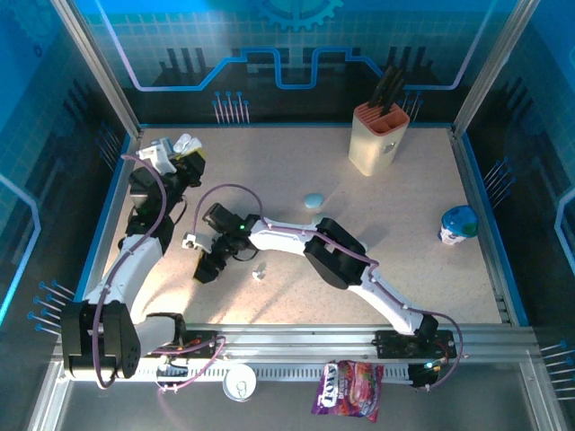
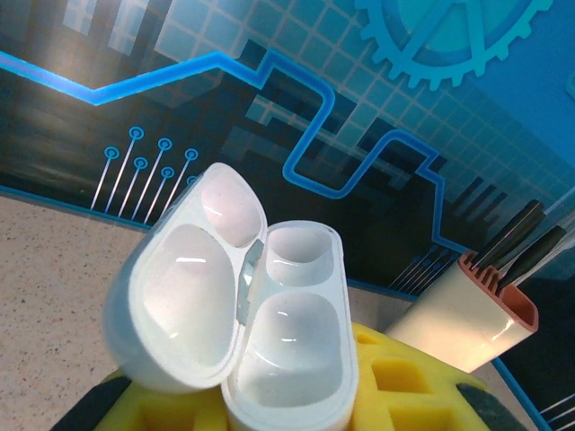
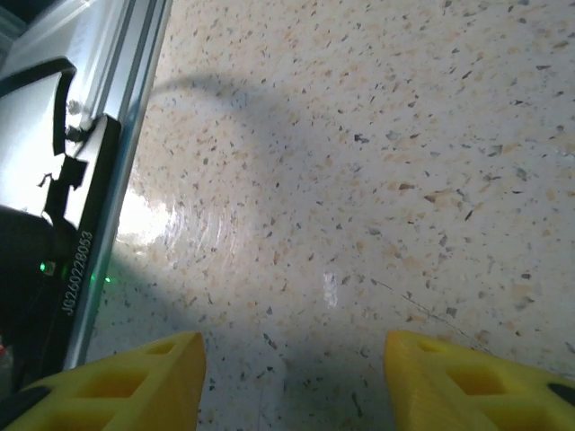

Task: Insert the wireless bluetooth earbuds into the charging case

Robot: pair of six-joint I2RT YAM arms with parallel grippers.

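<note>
Two arms reach over the left half of the table (image 1: 404, 269). The left gripper (image 1: 175, 150) is up at the far-left corner, its yellow pads (image 2: 404, 395) clamped on the open charging case (image 2: 260, 341), whose lid is swung out to the left of the base. A knife block (image 2: 476, 314) stands beyond it by the far edge. The right gripper (image 3: 292, 377) hangs low over bare tabletop toward the near edge, fingers moderately apart with nothing between them. Just to its right lies a tiny white piece, probably one of the wireless bluetooth earbuds (image 1: 260, 272), though too small to confirm. A pale blue pebble (image 1: 313, 200) sits mid-table, well apart from both grippers.
</note>
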